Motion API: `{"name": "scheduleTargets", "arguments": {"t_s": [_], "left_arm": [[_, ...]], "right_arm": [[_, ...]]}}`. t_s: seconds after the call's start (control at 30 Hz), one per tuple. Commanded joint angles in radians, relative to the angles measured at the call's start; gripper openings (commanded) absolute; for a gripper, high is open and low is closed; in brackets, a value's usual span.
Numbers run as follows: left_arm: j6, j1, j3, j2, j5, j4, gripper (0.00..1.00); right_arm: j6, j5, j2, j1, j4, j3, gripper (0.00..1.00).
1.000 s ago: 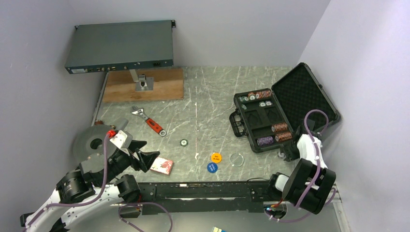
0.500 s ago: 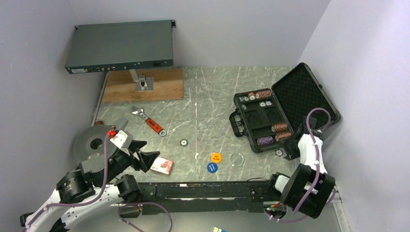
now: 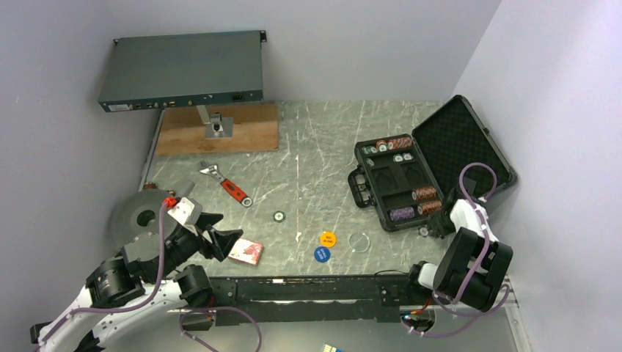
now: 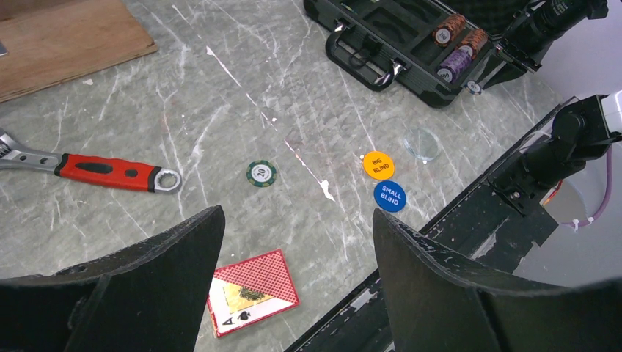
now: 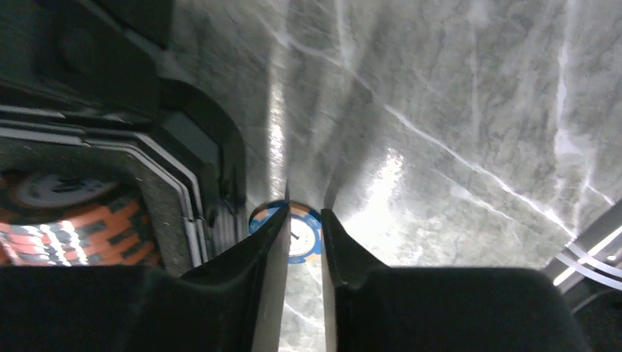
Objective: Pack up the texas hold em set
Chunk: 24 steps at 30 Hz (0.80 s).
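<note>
The black case (image 3: 460, 139) lies open at the right with chip stacks (image 3: 427, 194) in its foam tray. My right gripper (image 3: 434, 224) is at the case's near corner. In the right wrist view its jaws (image 5: 304, 213) are almost together, tips down over a blue and orange chip (image 5: 297, 236) that lies flat on the table. My left gripper (image 4: 293, 213) is wide open and empty above the red card deck (image 4: 253, 291). An orange disc (image 3: 328, 237), a blue disc (image 3: 321, 254) and a green chip (image 3: 279, 215) lie on the table's middle.
A clear round disc (image 3: 359, 241) lies near the orange one. A red-handled wrench (image 3: 229, 186) lies left of centre. A wooden board (image 3: 218, 128) and a grey rack box (image 3: 183, 70) are at the back left. A grey round plate (image 3: 136, 216) is by my left arm.
My right arm has shifted its wrist, and its gripper has settled lower at the case's near corner over the loose chip. The left arm has not moved.
</note>
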Motion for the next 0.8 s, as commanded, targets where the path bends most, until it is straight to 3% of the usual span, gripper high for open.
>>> {"name": "scheduleTargets", "arguments": {"t_s": [0.0, 0.4, 0.77], "left_arm": [[-0.013, -0.005, 0.004, 0.015, -0.014, 0.011, 0.80], [-0.014, -0.005, 0.004, 0.012, -0.018, 0.009, 0.80], [-0.013, -0.005, 0.004, 0.008, -0.020, 0.009, 0.80]], "right_arm": [[-0.018, 0.086, 0.028, 0.002, 0.090, 0.006, 0.18], [-0.028, 0.066, 0.096, 0.042, 0.133, -0.002, 0.17], [0.158, 0.027, 0.087, 0.386, -0.007, 0.023, 0.17]]}}
